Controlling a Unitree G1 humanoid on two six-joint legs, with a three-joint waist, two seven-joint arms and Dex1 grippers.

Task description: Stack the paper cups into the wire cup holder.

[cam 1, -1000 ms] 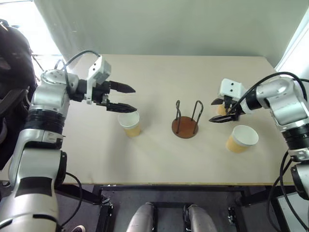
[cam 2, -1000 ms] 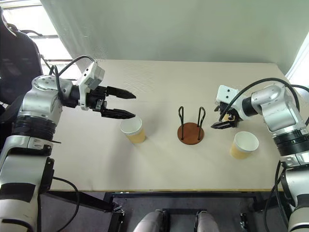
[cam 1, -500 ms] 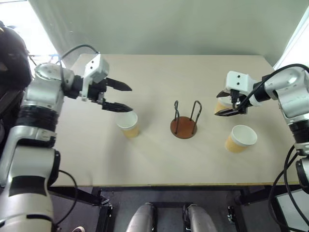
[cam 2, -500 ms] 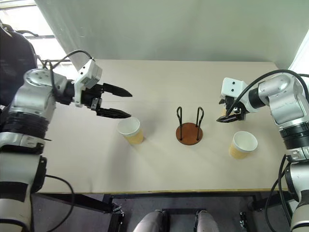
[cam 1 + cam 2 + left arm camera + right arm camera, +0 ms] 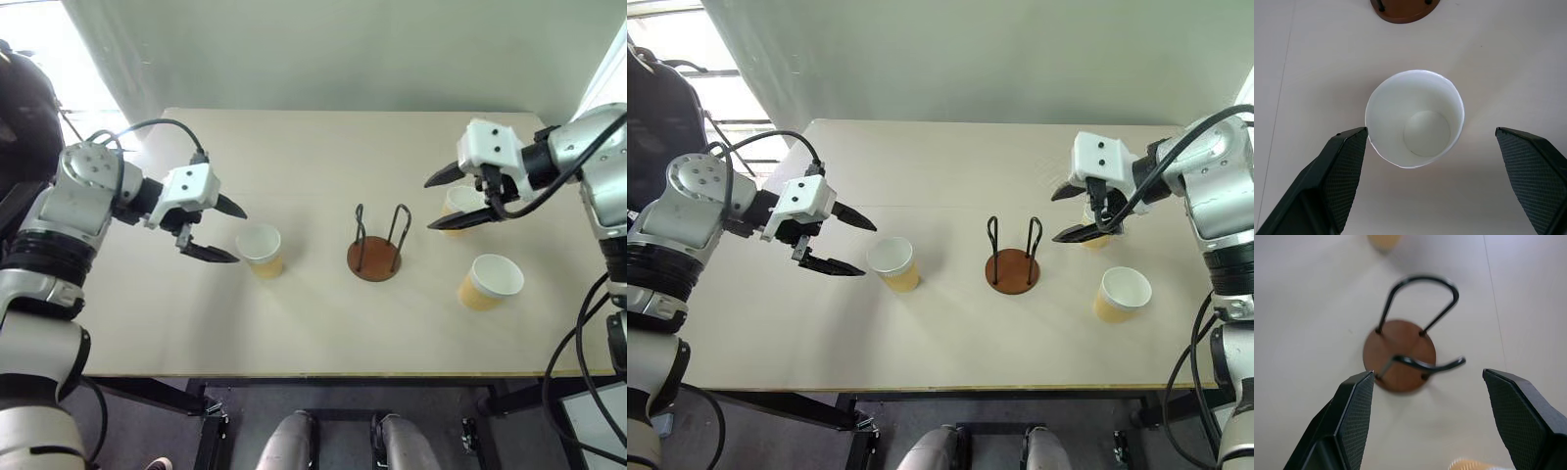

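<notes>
Paper cups point(image 5: 261, 250) point(image 5: 489, 281) point(image 5: 458, 205) stand upright, spread across a pale beige table point(image 5: 313, 323) before a grey wall — the wire cup holder point(image 5: 376, 245) sits empty at centre. Left gripper point(image 5: 224, 230) and right gripper point(image 5: 446, 199) both gape wide, empty.

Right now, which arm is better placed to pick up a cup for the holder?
Probably the left. The left gripper is open, level with the nearest paper cup, which sits between its fingers in the wrist view. The right gripper, open and empty, is raised above its cup, facing the wire cup holder.
</notes>
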